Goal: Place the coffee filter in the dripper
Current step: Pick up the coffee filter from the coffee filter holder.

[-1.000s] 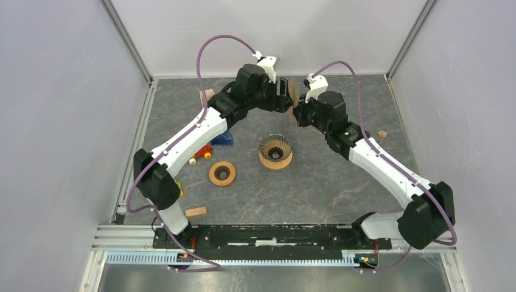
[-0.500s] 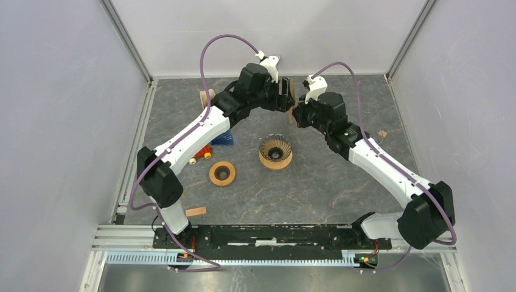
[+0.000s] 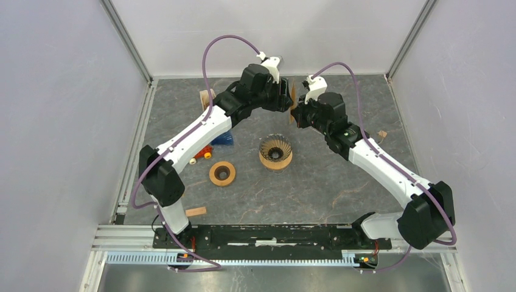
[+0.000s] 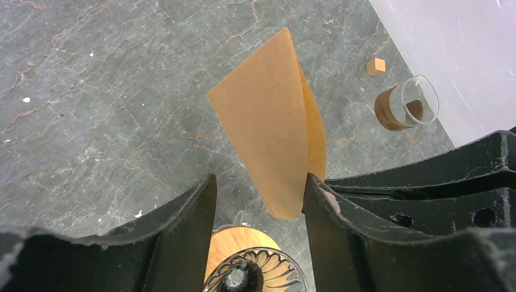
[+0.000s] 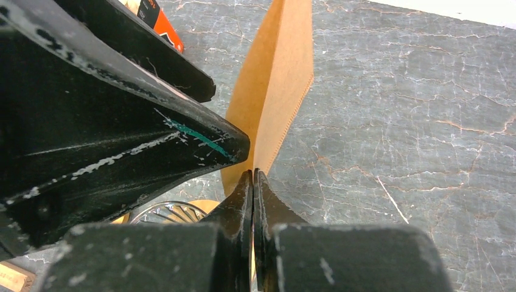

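From above, the coffee filter [image 3: 292, 95] is only a thin edge-on sliver between the two wrists. It hangs in the air at 12 o'clock from the dripper [image 3: 275, 152], over the table [image 3: 341, 182]. The right tool [image 5: 252, 177] is pinched tight on its lower corner. The left tool [image 4: 260, 185] stands partway wide astride the paper; whether a finger touches it I cannot tell. The left wrist view cuts the dripper off at its lower edge; in the right one the grippers hide part of it.
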Motion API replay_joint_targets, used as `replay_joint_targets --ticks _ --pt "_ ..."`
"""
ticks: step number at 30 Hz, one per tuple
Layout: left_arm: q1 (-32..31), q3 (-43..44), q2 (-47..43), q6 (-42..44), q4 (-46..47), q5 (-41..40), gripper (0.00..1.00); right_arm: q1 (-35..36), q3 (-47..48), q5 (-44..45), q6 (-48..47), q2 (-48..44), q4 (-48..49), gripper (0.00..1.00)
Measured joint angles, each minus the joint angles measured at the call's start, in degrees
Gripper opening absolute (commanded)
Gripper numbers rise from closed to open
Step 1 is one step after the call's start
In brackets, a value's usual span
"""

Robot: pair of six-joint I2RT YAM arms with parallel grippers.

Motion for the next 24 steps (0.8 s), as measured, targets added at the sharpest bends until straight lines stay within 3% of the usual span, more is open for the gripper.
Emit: replay_joint_targets --ticks 6,24 --pt "0.0 0.7 0.9 0.0 0.0 0.0 0.49 0.0 0.0 0.0 0.0 0.0 0.0 0.0" --pt "-2.1 1.7 3.0 2.1 -0.2 -4.5 0.45 0.0 0.0 0.3 0.0 0.0 -0.3 0.0"
